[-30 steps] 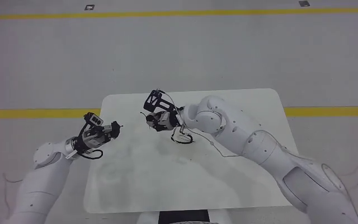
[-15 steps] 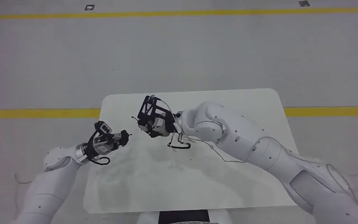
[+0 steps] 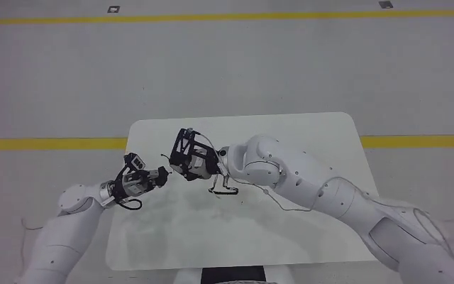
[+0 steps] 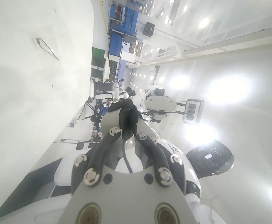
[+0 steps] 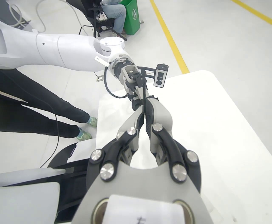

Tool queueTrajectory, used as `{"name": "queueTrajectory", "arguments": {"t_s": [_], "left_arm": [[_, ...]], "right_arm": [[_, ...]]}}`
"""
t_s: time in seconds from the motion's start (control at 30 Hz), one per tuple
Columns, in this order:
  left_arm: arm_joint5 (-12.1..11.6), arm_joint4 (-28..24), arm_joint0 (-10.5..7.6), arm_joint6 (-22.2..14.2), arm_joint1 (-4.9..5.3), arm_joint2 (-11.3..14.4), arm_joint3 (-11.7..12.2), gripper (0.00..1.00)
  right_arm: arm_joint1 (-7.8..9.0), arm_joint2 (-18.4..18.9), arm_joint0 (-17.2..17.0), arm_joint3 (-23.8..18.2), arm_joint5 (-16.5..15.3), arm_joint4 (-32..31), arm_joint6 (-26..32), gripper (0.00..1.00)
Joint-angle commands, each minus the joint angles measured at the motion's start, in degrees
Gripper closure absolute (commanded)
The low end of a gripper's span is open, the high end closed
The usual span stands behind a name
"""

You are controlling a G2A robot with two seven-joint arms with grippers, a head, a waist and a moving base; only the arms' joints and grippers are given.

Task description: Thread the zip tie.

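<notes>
You have a black zip tie [image 5: 144, 95] over a plain white table [image 5: 212, 127]. The left gripper [image 3: 162, 175] and right gripper [image 5: 145, 118] show grey fingers with black pads. Your floor [image 5: 212, 31] is pale grey with yellow stripes. The bin [image 5: 131, 19] is green.

Glossy white, rounded arm shells [image 3: 298, 170] — grey right hand [image 5: 145, 117], black linkages [image 5: 170, 146], silver screws [image 5: 157, 127] — black ribbed wrist cable [image 5: 107, 89].
</notes>
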Motion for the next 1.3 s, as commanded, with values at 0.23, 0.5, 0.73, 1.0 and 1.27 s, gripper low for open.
{"name": "queueTrajectory", "arguments": {"t_s": [0.23,0.5,0.73,1.0,1.27], "left_arm": [[0.4,1.5,-1.04,-1.5,0.37,0.0,0.5,1.0],[1.0,2.0,-0.76,-0.4,0.35,0.5,-0.9,1.0],[1.9,1.4,-1.11,-1.5,0.73,0.3,-0.9,1.0],[2.7,-0.1,-1.69,-1.5,1.93,2.6,-1.8,1.0],[1.9,-0.8,-2.37,-1.5,4.28,5.2,-2.4,1.0]], "right_arm": [[0.66,-1.8,1.0,-1.1,0.0,0.4,-1.6,1.0],[0.63,-1.4,-0.3,-1.2,0.0,-0.6,-2.3,1.0],[0.71,-3.2,0.0,-1.3,0.0,-1.3,-4.0,1.0],[0.8,-4.5,0.8,-1.5,0.0,-1.4,-5.1,1.0],[1.01,-3.2,-0.8,-2.3,0.0,-4.1,-4.6,1.0]]}}
